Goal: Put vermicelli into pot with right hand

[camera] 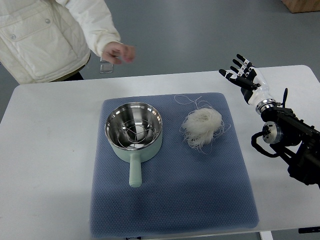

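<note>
We find a white desk (50, 150) carrying a blue mat (200, 200) that covers its middle. On the left half of the mat stands a pale green pot (134, 131), upright, its steel inside bare apart from a wire rack at the bottom. Its handle (135, 172) points toward the near edge.

The vermicelli (202, 127) lies on the mat to the right of the pot, apart from it, as a loose white nest. Stray strands trail off toward the far side and the right. None of it is in the pot.

The right robot hand (242, 75) is held over the far right part of the desk, beyond the mat's right edge and well apart from the vermicelli. We note its fingers spread and released, grasping nothing. Its black arm (292, 142) enters from the right edge. We see no left arm.

At the far left, behind the desk, a person in a cream padded jacket (45, 35) stands. One hand (118, 52) is blurred, held above the far edge of the desk, with a small greyish object just below it that we cannot identify.
</note>
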Tool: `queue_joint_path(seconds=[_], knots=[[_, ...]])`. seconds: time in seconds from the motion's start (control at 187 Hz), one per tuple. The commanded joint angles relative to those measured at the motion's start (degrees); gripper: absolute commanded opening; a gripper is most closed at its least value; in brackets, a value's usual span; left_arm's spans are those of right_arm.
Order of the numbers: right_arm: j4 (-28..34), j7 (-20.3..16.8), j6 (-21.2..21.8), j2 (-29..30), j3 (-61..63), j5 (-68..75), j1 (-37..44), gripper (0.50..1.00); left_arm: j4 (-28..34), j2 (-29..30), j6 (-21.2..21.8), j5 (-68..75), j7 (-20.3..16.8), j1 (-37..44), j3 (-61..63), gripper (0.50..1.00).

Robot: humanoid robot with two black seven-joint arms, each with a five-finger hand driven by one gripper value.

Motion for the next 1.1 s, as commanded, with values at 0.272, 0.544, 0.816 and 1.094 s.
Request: queue_joint_path(seconds=[0.272, 0.544, 0.816, 1.094], knots=[[0.05, -0.08, 0.13, -0.01, -0.35, -0.08, -0.18, 0.93, 0.0, 0.0, 0.0, 0.0, 0.0, -0.03, 0.08, 1.0], [0.05, -0.08, 0.13, -0.28, -1.23, -0.61, -0.09, 0.93, 0.09, 0.0, 0.0, 0.0, 0.0, 0.05, 0.08, 1.0], [0.23, -0.08, 4.43, -1.07, -1.49, -4.03, 0.08, 0.928, 0.09, 0.0, 0.0, 0.0, 0.0, 0.06, 0.08, 1.0], [0.66, -0.08, 8.04, -3.0, -2.37, -18.45, 0.87, 0.928, 0.17, 0.0, 0.09, 0.0, 0.0, -0.03, 0.17, 1.0]])
